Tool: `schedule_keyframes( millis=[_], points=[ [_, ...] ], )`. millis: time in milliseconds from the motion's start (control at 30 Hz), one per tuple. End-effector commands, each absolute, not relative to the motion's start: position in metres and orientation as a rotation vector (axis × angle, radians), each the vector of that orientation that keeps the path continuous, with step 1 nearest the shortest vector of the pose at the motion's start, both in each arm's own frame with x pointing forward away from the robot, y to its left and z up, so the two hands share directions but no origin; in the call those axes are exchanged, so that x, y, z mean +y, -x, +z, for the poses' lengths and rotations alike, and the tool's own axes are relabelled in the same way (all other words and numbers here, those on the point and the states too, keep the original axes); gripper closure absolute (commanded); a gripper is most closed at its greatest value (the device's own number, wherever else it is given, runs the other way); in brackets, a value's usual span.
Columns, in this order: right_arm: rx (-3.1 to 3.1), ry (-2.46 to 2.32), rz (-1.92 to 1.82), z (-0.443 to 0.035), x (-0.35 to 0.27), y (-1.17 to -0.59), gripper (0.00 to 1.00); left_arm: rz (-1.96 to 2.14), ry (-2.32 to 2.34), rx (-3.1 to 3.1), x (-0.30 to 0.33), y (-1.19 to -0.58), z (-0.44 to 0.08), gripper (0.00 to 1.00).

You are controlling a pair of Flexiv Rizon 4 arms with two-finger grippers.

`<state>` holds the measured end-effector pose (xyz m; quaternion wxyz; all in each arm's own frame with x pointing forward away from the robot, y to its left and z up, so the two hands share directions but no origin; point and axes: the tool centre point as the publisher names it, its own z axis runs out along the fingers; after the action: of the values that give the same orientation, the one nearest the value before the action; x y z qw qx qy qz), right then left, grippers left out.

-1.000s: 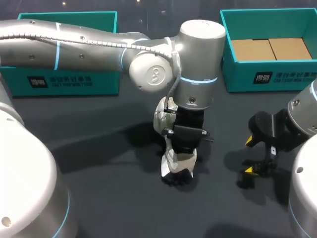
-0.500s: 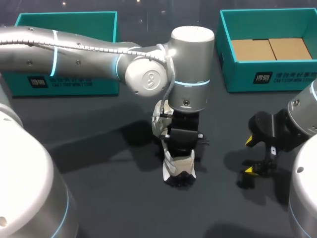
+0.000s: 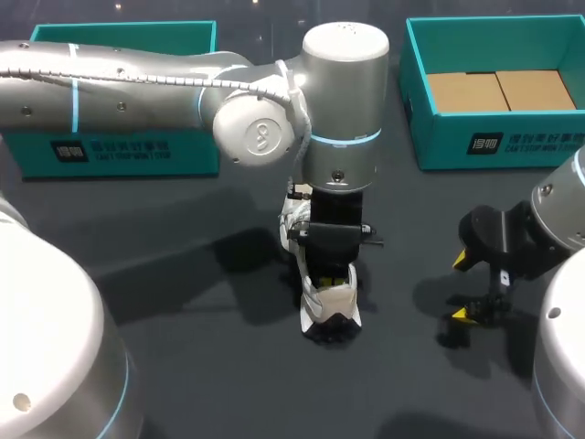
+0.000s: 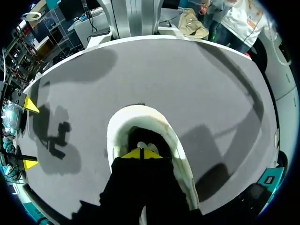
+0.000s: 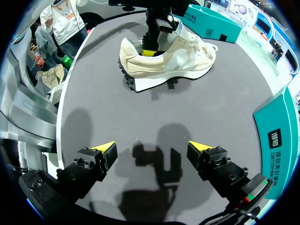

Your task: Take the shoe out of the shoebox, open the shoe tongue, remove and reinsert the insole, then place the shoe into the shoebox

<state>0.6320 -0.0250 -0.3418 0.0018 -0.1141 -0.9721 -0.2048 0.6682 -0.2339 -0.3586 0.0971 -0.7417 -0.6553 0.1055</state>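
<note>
While our left claw (image 4: 140,153) stands inside the heel opening of the shoe (image 3: 327,297), which sits mid-frame on the worktop (image 3: 201,366), its tips are drawn together. We cannot tell whether they pinch the insole. We should lift straight and slowly, so the shoe does not tip. Our right claw (image 5: 152,149), at lower right, hangs released, free to steady the toe.

Dark table (image 3: 183,302) with cream shoe (image 3: 331,300), left shoebox (image 3: 128,151) and right shoebox (image 3: 494,142)
</note>
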Motion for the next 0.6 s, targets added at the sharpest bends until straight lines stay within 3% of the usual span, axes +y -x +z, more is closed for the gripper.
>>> schedule_keyframes(
  millis=[33,600],
  points=[
    [-3.053,0.359,-0.642,-0.3411,-0.0252,-0.63,0.0,0.246,2.247,-1.99,-0.2231,-0.6661,-0.3382,1.0],
    [-3.053,0.359,-0.642,-0.3411,-0.0252,-0.63,0.0,-0.066,2.28,-2.088,-0.2209,-0.6717,-0.3336,1.0]
  ],
)
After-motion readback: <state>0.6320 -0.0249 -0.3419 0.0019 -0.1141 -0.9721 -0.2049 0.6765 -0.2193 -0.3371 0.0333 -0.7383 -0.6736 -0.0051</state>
